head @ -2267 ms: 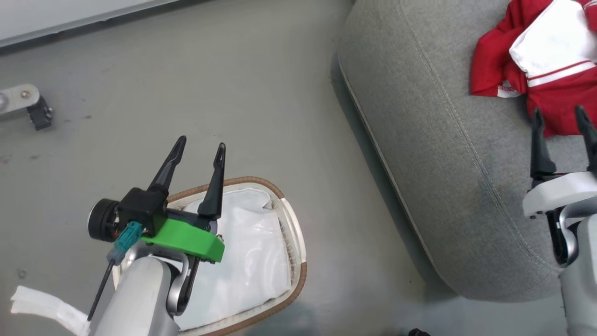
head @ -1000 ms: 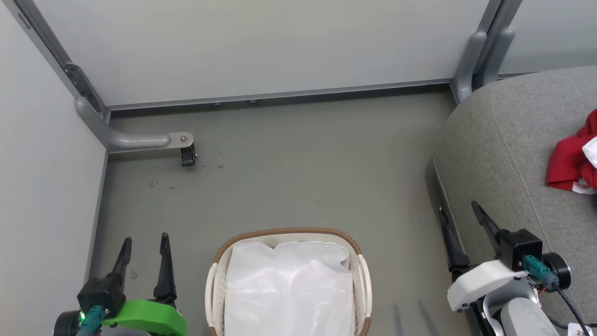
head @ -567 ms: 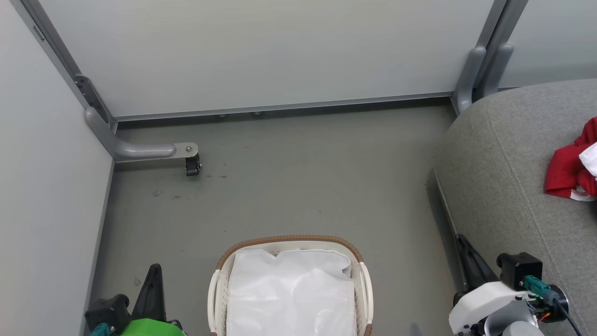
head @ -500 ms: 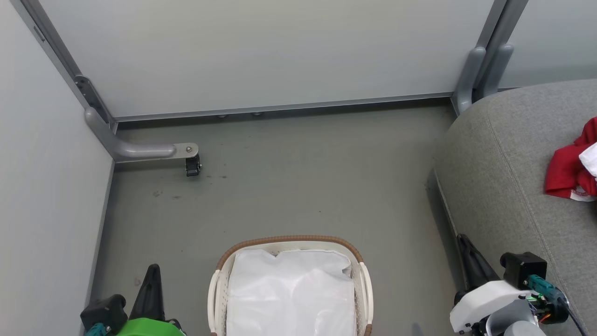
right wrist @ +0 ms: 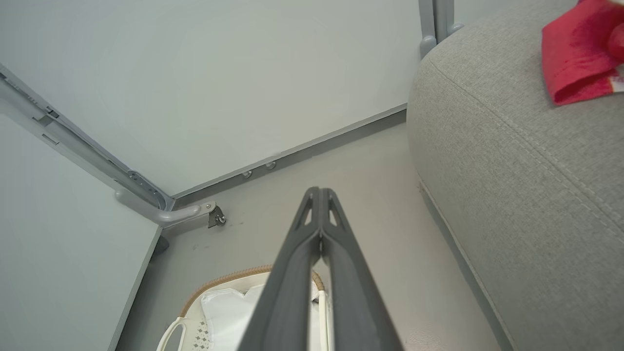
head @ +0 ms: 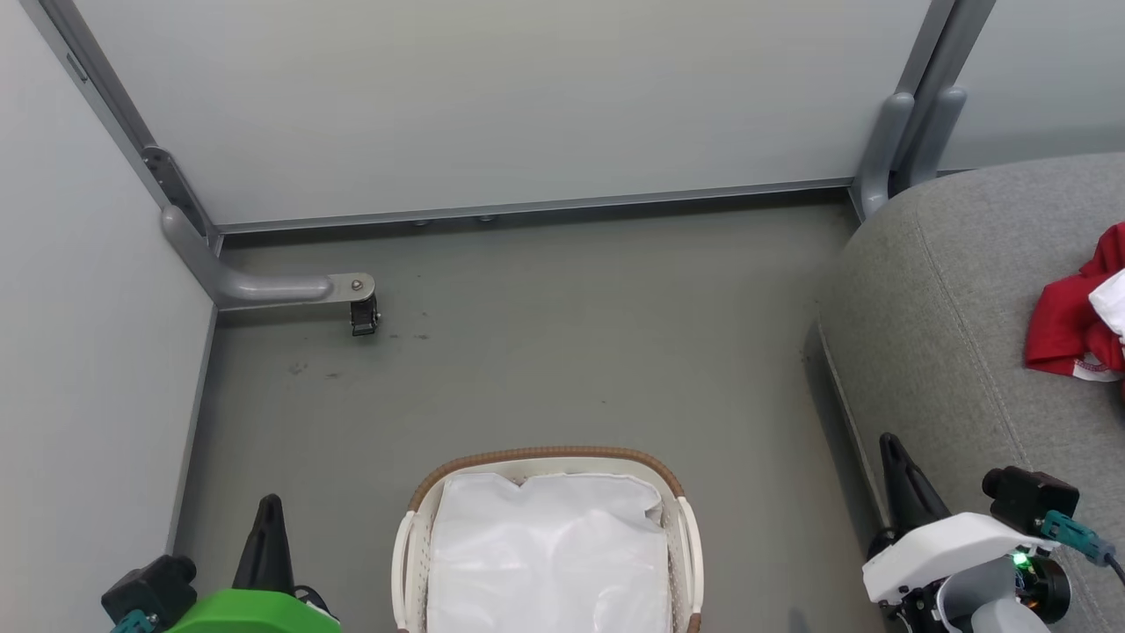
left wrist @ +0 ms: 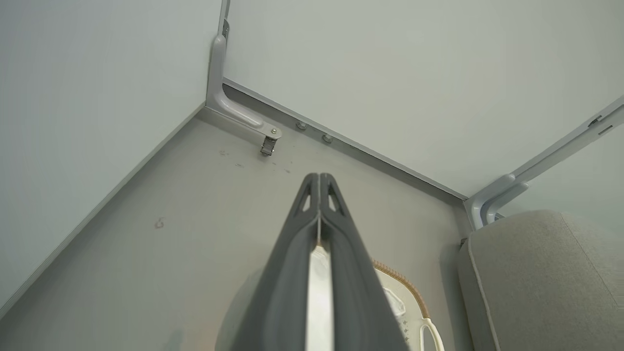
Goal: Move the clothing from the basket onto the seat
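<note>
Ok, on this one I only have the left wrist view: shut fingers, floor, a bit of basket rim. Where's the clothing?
Observer: The clothing lies on the seat, at the right edge of the head view.
Operator: Anything red left in the basket?
Observer: The head view looks down into the basket. It shows a white liner and no red, though the frame cuts off the basket's near end.
</note>
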